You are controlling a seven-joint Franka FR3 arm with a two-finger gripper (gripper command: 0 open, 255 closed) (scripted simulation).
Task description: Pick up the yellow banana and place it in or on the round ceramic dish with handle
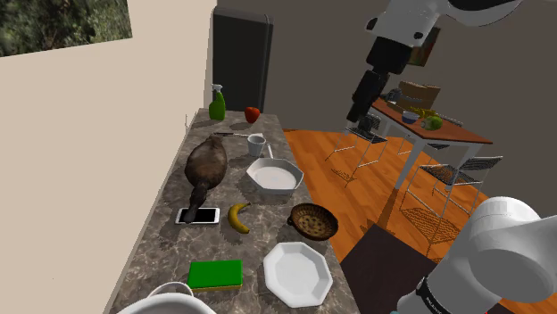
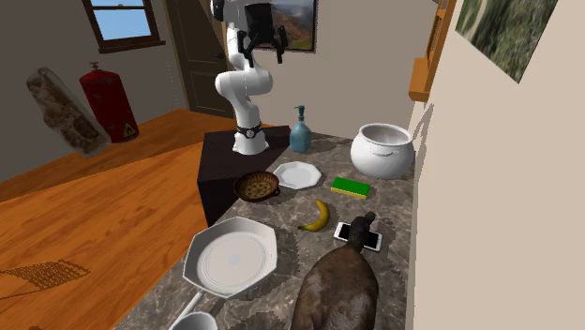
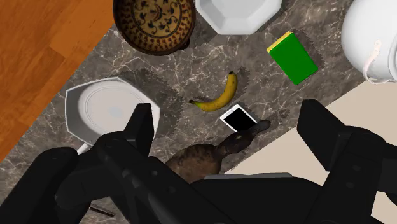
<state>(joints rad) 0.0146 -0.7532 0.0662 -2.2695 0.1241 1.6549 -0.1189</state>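
A yellow banana [image 1: 238, 217] [image 2: 317, 217] [image 3: 218, 98] lies flat on the marble counter, beside a phone [image 1: 197, 215] [image 3: 238, 118]. A round brown patterned dish with a small handle [image 1: 313, 221] [image 2: 256, 187] [image 3: 153, 22] sits close to the banana, toward the counter's floor-side edge. My gripper [image 1: 357, 116] [image 2: 262, 44] [image 3: 229, 114] hangs high above the counter, open and holding nothing. In the wrist view the banana and phone show far below between the spread fingers [image 3: 143, 124].
Near the dish are a flat white octagonal plate [image 1: 297, 273] [image 2: 298, 174], a green sponge [image 1: 214, 273] [image 3: 292, 57] and a white pot [image 2: 382, 150]. A brown animal figure [image 1: 207, 163] [image 2: 337, 286], a deep white octagonal dish [image 1: 274, 176] [image 3: 108, 111], a mug [image 1: 257, 144], an apple [image 1: 253, 114] and a spray bottle [image 1: 217, 103] stand further along.
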